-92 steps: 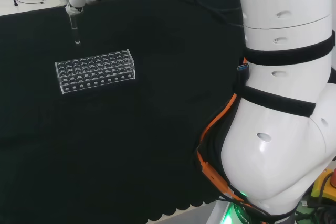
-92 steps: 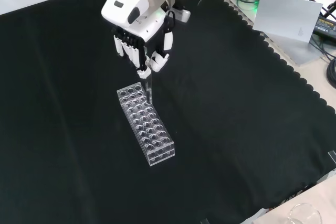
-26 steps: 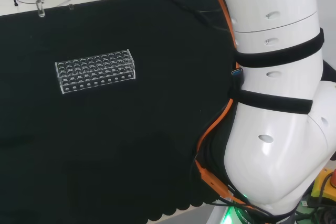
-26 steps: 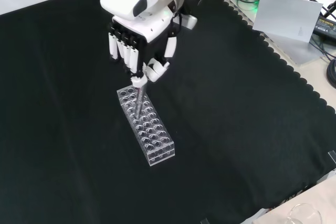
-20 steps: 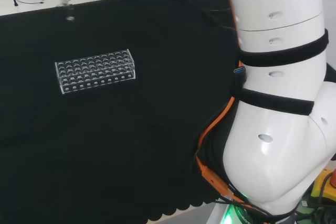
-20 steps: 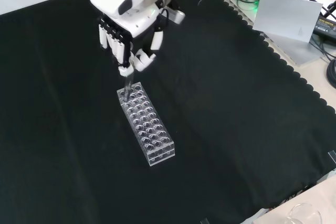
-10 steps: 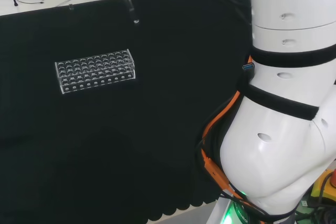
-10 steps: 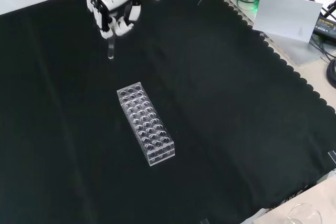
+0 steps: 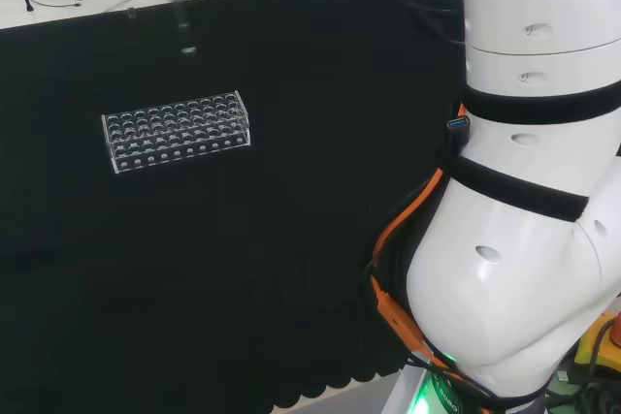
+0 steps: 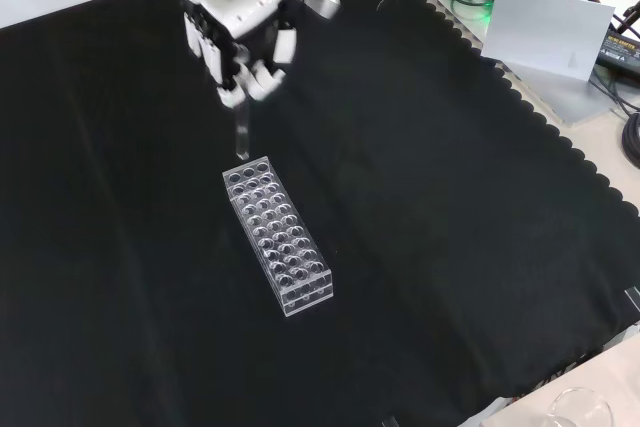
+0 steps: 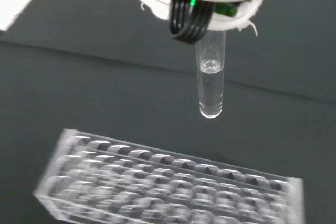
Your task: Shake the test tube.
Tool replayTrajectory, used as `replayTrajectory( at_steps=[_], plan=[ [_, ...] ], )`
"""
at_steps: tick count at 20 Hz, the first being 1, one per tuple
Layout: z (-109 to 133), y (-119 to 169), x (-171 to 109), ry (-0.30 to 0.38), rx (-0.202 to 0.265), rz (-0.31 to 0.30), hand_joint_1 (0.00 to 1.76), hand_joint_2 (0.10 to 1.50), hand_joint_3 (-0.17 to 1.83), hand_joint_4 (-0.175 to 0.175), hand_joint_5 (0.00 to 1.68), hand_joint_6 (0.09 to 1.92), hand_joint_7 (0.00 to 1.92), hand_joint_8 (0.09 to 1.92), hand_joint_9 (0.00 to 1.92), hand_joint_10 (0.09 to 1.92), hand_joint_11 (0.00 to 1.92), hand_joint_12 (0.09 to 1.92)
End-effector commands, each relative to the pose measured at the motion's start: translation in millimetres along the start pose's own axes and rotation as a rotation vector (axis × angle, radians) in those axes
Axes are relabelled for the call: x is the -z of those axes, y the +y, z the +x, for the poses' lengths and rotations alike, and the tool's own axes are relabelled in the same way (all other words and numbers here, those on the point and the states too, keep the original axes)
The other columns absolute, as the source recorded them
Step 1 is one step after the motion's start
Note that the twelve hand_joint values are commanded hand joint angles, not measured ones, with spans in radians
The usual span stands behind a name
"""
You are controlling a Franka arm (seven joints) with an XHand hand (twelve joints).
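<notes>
The robot hand pinches the clear test tube by its top, fingers curled around it, holding it upright in the air well above the height of the rack on the worktop.

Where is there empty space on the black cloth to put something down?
Nearly everywhere. The black cloth lies bare on both long sides of the test tube rack and toward the scalloped edge. The one busy spot is the rack itself; the hand holds the test tube high above the cloth.
</notes>
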State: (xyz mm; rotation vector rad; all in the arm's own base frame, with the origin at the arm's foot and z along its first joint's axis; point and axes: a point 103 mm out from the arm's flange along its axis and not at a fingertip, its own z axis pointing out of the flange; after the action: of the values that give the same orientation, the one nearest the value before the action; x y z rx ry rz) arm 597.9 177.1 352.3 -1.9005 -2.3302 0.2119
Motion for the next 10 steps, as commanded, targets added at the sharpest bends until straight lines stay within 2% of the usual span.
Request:
replayTrajectory(
  at_steps=[1,5,10],
  plan=[
    [61,7,0,0.072,0.130,-0.010,1.33,0.67,0.60,-0.175,1.36,0.17,1.39,0.71,1.55,0.88,1.26,1.17],
    [51,7,-8,0.028,0.116,0.008,1.33,0.67,0.60,-0.175,1.37,0.17,1.39,0.71,1.55,0.88,1.26,1.17],
    [10,5,-19,-0.044,0.038,0.038,1.33,0.67,0.60,-0.175,1.37,0.17,1.39,0.71,1.55,0.88,1.26,1.17]
  ],
)
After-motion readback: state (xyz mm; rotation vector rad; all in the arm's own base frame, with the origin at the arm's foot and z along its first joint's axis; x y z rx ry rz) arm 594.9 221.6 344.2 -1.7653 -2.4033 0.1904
